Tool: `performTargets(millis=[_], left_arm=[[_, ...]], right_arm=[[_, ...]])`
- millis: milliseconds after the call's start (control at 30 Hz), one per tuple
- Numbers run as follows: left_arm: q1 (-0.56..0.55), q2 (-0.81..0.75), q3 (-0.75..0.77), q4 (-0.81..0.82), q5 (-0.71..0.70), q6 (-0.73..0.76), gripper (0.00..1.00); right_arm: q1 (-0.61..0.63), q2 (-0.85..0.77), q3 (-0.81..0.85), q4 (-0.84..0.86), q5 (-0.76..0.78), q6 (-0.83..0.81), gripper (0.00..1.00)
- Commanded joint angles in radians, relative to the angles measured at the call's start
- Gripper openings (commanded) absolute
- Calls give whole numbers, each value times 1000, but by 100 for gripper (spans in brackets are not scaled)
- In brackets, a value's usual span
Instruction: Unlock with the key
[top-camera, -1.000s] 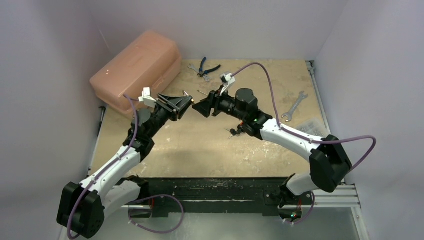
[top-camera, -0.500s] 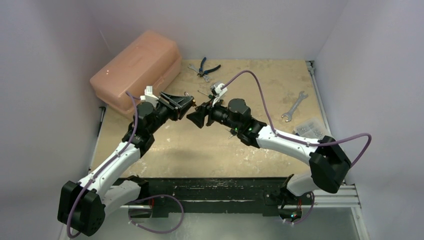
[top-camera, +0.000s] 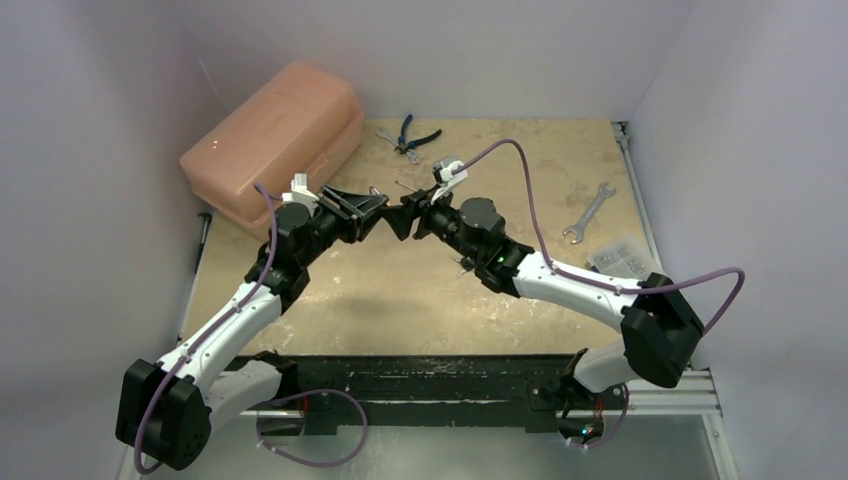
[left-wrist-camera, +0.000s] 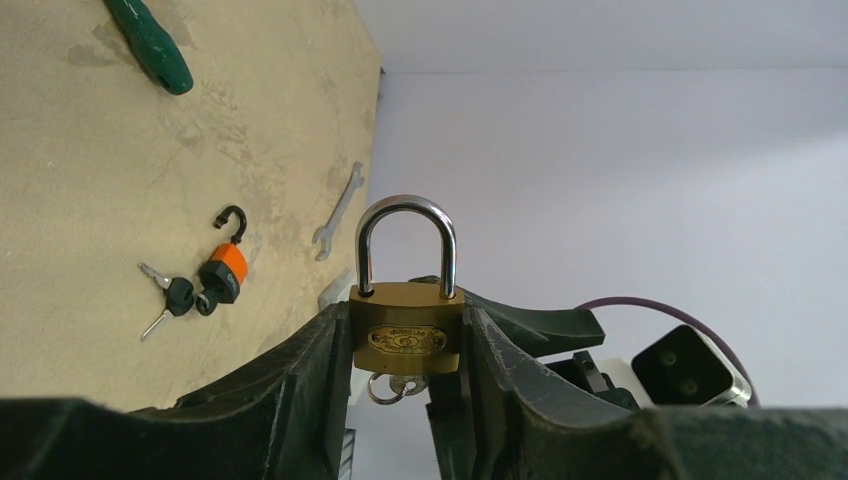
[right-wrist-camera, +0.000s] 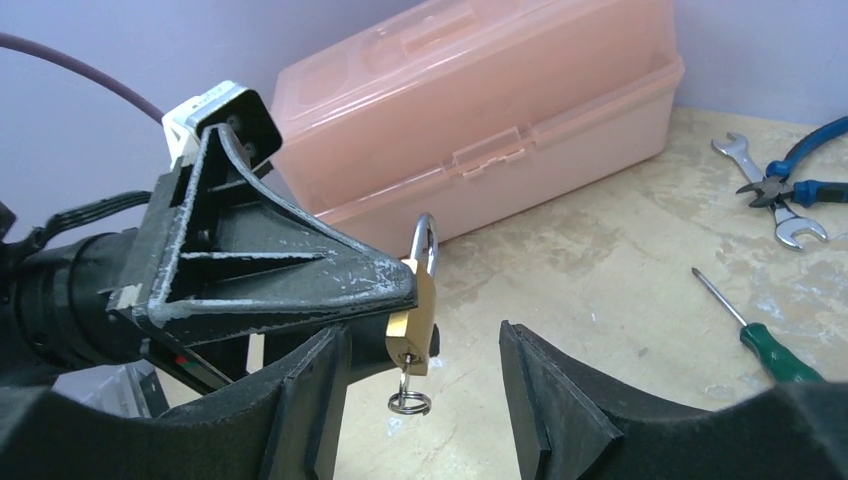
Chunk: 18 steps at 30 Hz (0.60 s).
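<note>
Facing each other mid-air, top view: left gripper (top-camera: 372, 205) and right gripper (top-camera: 405, 214) almost touch. Left wrist: it clenches the brass padlock (left-wrist-camera: 406, 335), key (left-wrist-camera: 394, 384) beneath. Right wrist: parted jaws flank that key; best to centre, then pinch and twist.

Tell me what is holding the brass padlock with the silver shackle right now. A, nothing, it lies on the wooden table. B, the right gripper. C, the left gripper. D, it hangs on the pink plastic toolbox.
C: the left gripper clamps the body of the brass padlock in the air, while the right gripper stands open around it without touching.
</note>
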Motion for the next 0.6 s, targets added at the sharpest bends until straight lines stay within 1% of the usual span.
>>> performTargets(millis=[0, 100, 200, 300, 567], left_arm=[[-2, -3, 56, 30, 16, -7, 0], [-2, -2, 56, 28, 20, -11, 0], [-2, -1, 60, 21, 27, -16, 0], [-2, -2, 61, 20, 31, -16, 0], [-2, -7, 59, 25, 37, -25, 0]], right_arm=[[8, 23, 28, 57, 30, -12, 62], [18, 24, 12, 93, 44, -24, 60], [27, 22, -47, 210, 75, -33, 60], [30, 43, -67, 268, 103, -35, 58], [54, 101, -56, 324, 173, -52, 55]])
